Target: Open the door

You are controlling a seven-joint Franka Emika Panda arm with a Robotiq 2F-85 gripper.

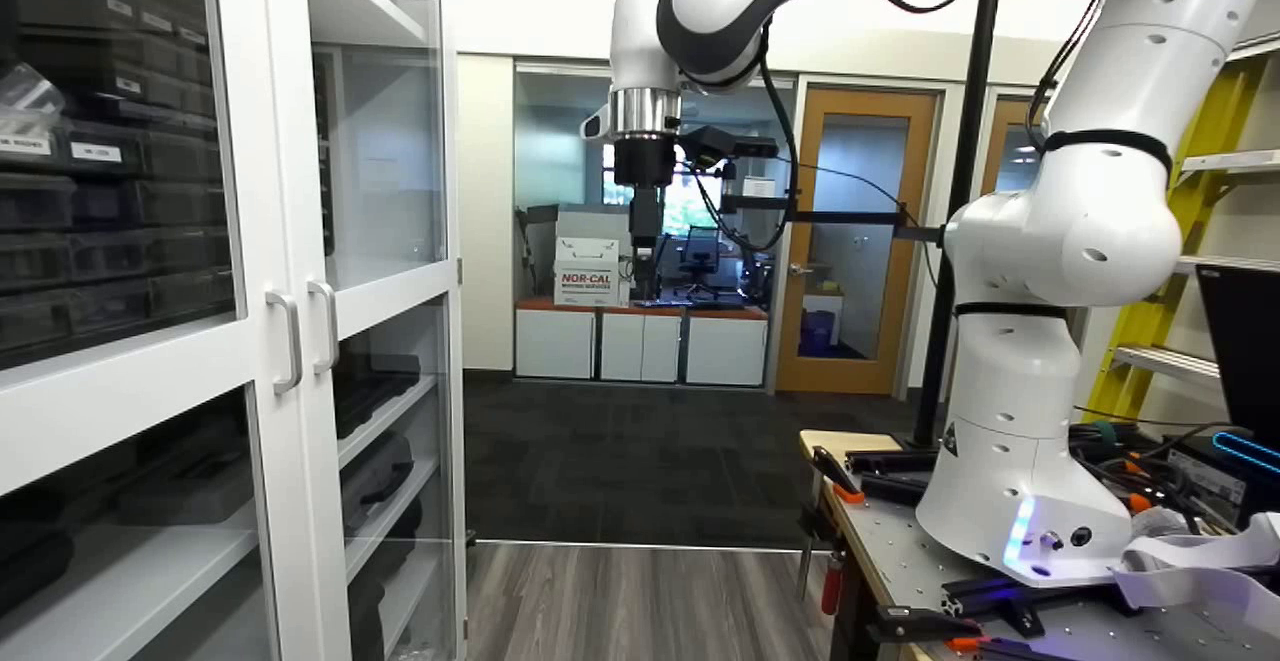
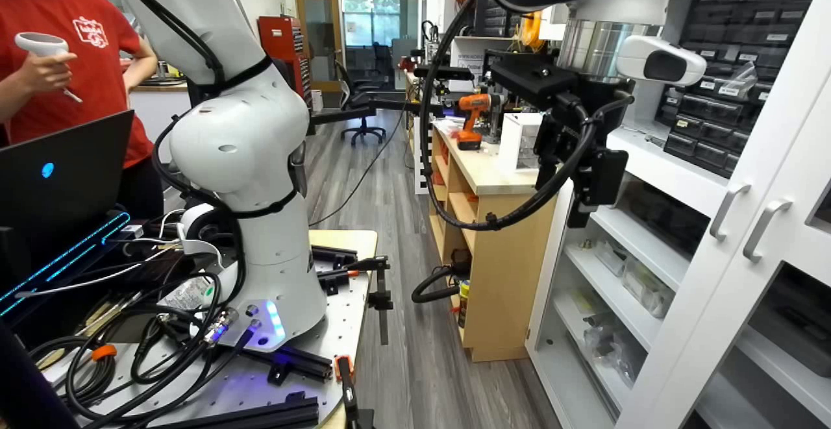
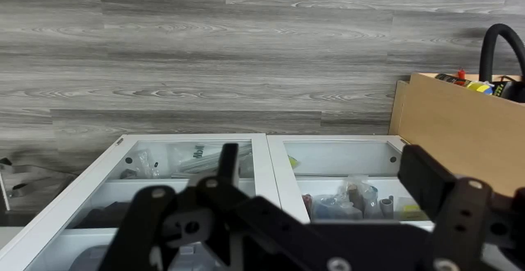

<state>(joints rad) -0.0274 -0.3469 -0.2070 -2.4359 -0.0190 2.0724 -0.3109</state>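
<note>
The door (image 1: 390, 299) is a glass panel in a white frame with a vertical bar handle (image 1: 325, 327) near its left edge; it stands shut. It also shows in an exterior view (image 2: 720, 328), with its handle (image 2: 767, 228), and on the left in the wrist view (image 3: 263, 172), where its handle is hidden. My gripper (image 1: 645, 276) points down over the aisle, apart from the door and handle. It also shows in an exterior view (image 2: 571, 189). In the wrist view my gripper (image 3: 328, 172) has its fingers spread wide with nothing between them.
The twin glass door (image 1: 130, 431) with its own handle (image 1: 286, 341) adjoins the door. A wooden bench (image 2: 513, 273) stands beside the cabinet. The robot's table (image 1: 880, 561) has clamps and cables. A laptop (image 2: 65, 189) and a person in red (image 2: 71, 59) are behind the arm.
</note>
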